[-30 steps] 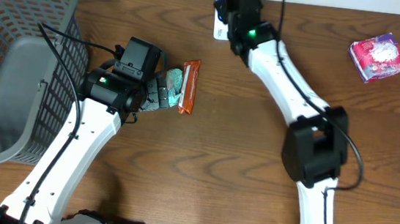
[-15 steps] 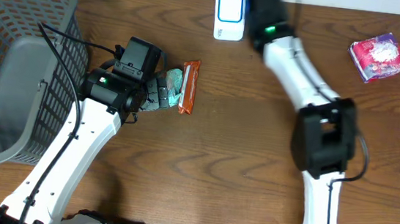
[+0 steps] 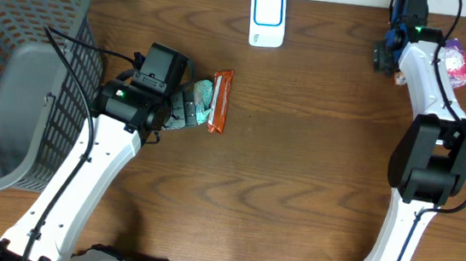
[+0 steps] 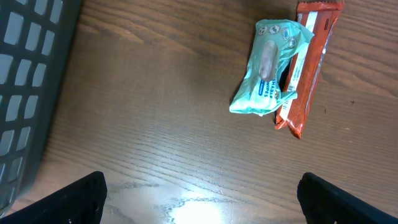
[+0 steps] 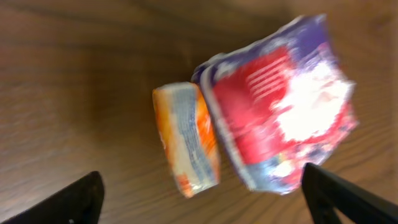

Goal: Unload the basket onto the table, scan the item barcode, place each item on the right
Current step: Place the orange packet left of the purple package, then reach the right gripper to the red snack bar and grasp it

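On the wooden table (image 3: 282, 152), I saw the grey mesh basket (image 3: 22, 7) filling the far-left side. Both arms had their fingers spread wide and held nothing: the left gripper (image 4: 199, 199) hung beside the basket over bare wood, the right gripper (image 5: 205, 199) over the back right corner. The white scanner (image 3: 268, 18) lay flat at the back edge near the middle, well apart from the items; a purple-and-red packet (image 5: 280, 106) lay under the right gripper with a small orange packet (image 5: 186, 140) just beside it, while a teal packet (image 4: 268, 68) touching a red-orange bar (image 4: 311, 62) lay just ahead of the left gripper.
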You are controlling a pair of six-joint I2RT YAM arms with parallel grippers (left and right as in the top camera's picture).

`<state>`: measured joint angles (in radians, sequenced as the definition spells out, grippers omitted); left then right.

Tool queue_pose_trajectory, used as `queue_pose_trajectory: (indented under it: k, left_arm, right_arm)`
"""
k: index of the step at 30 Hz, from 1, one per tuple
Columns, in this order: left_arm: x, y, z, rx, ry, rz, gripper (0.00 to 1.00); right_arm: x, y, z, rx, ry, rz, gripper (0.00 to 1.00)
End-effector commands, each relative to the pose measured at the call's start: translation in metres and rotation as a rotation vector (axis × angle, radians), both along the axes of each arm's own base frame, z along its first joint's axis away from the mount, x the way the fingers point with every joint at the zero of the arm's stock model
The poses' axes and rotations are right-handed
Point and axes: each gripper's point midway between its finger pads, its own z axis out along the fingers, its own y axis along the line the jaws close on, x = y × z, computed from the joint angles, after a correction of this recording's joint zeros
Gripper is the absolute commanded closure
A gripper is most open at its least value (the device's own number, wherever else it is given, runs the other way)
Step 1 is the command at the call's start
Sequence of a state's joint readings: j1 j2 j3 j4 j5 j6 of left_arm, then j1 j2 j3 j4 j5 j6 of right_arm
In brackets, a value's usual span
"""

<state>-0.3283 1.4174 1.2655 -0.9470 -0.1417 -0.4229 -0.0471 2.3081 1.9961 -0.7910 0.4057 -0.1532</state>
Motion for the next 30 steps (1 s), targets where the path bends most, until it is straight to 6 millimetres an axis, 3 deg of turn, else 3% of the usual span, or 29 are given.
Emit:
queue_pose_trajectory:
  k: [1,4,10,14,16,19,23,30]
  left_arm:
    - [0.001,0.003,0.003,0.008,-0.009,0.019,0.02]
    - [0.001,0.003,0.003,0.008,-0.009,0.02,0.02]
    - [0.001,0.003,0.003,0.008,-0.009,0.02,0.02]
    - [0.001,0.003,0.003,0.008,-0.009,0.019,0.02]
    - [0.001,0.003,0.003,0.008,-0.009,0.019,0.02]
    - [0.001,0.003,0.003,0.008,-0.009,0.019,0.02]
    - [0.001,0.003,0.003,0.008,-0.009,0.019,0.02]
    - [0.001,0.003,0.003,0.008,-0.009,0.019,0.02]
  right_arm:
    - [0.0,0.031,0.013,0.102,-0.036,0.014,0.01]
    - [-0.005,0.055,0.025,0.144,-0.048,0.008,0.01]
    - [-0.022,0.152,0.092,0.38,-0.117,0.226,0.01]
    - [-0.062,0.237,0.129,0.669,-0.069,0.447,0.01]
    - [-0.086,0.268,0.137,0.768,-0.009,0.52,0.01]
    - [-0.111,0.298,0.133,0.813,0.073,0.574,0.01]
    - [-0.136,0.331,0.114,0.801,0.183,0.617,0.01]
    - [-0.163,0.378,0.107,0.782,0.234,0.723,0.01]
